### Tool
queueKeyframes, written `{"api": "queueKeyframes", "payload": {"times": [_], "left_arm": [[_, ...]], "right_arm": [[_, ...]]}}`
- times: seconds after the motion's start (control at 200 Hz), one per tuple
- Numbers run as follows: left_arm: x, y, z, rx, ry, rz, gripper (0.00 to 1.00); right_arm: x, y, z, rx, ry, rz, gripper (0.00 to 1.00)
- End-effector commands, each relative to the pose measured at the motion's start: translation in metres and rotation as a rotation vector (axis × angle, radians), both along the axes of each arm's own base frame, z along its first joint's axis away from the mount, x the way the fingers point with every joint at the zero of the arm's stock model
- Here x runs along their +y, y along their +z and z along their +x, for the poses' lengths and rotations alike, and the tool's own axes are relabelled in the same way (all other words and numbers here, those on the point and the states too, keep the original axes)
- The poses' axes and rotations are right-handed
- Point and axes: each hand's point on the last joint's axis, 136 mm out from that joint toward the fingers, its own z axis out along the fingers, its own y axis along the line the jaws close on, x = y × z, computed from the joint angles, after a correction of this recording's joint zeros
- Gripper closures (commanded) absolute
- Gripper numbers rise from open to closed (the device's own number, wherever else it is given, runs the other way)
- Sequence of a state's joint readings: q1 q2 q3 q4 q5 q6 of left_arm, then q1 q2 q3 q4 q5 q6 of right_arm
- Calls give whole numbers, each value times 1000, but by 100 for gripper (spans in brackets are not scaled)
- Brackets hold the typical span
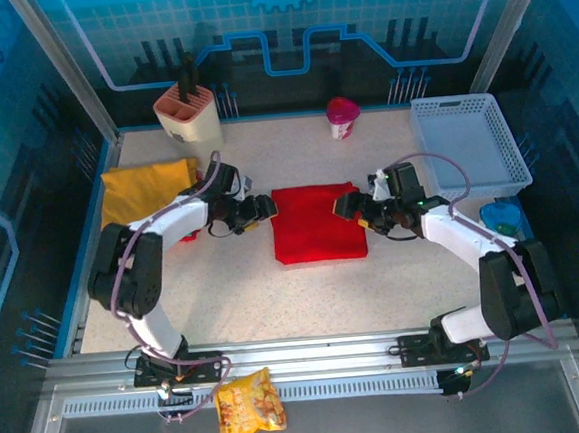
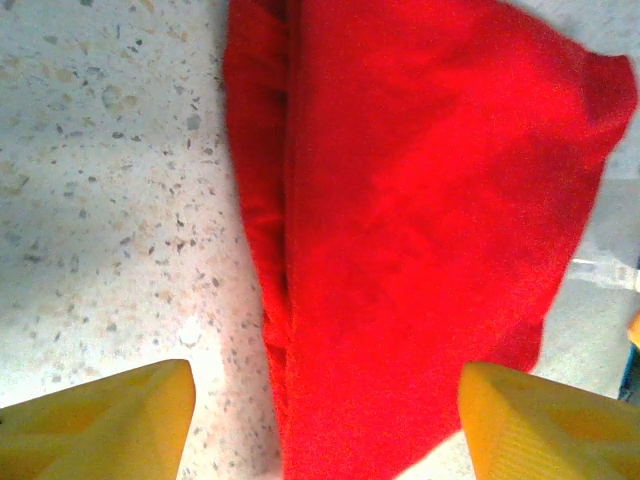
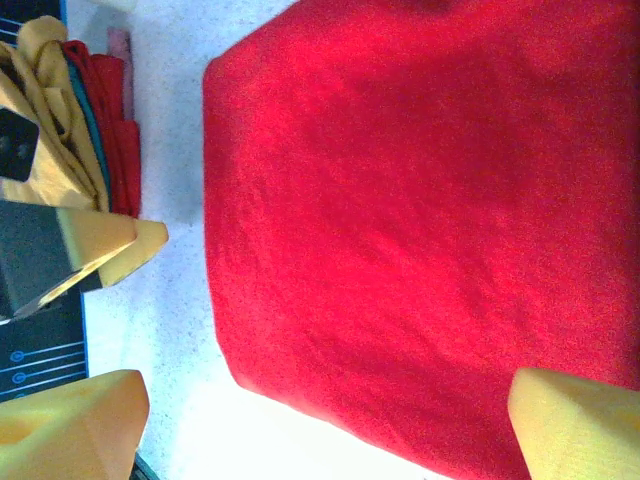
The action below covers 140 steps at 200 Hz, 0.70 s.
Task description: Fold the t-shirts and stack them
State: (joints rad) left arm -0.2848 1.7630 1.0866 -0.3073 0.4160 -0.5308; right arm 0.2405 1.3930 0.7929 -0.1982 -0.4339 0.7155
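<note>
The red t-shirt (image 1: 315, 222) lies folded into a neat rectangle in the middle of the speckled surface (image 1: 306, 295), flat, with a layered fold running down its left edge. The left gripper (image 1: 265, 207) sits just off that left edge. Its yellow fingers (image 2: 110, 420) are spread well apart with nothing between them, and the cloth is below and ahead of them. The right gripper (image 1: 342, 207) is at the shirt's right edge, jaws likewise wide apart and holding nothing, looking across the smooth red top.

The mustard yellow t-shirt (image 1: 147, 188) rests well to the left of the red one, beyond the left arm, loosely folded. Behind the red shirt and to its left stands a beige utensil holder (image 1: 189, 114), and behind it to the right a small pink cup (image 1: 342, 116). A white lattice basket (image 1: 464, 141) sits far to the right of the red shirt. A crinkly orange snack bag (image 1: 249, 408) lies on the metal rail in front of it, nearer the arm bases.
</note>
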Motion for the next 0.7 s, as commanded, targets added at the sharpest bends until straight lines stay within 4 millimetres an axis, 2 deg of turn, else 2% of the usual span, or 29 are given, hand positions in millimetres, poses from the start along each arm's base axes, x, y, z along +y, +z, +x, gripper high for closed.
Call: {"api": "queueKeyframes", "payload": {"times": [0.0,0.215,0.475,0.695], "left_arm": [[-5,-16,2,46,-43,4,31],[-21,-30,8,93,-43,-16,35],[-51,-35,-1,137,-81,-55,39],[-60,-43,-9,166,-90,-27,40]], "right_arm": [[-13,-2,-10,27,8,-26,6],[-22,-8,-15,47,-17,-5,6],[-24,-14,-16,65,-26,11,7],[-27,-14,-18,67,-32,18,7]]}}
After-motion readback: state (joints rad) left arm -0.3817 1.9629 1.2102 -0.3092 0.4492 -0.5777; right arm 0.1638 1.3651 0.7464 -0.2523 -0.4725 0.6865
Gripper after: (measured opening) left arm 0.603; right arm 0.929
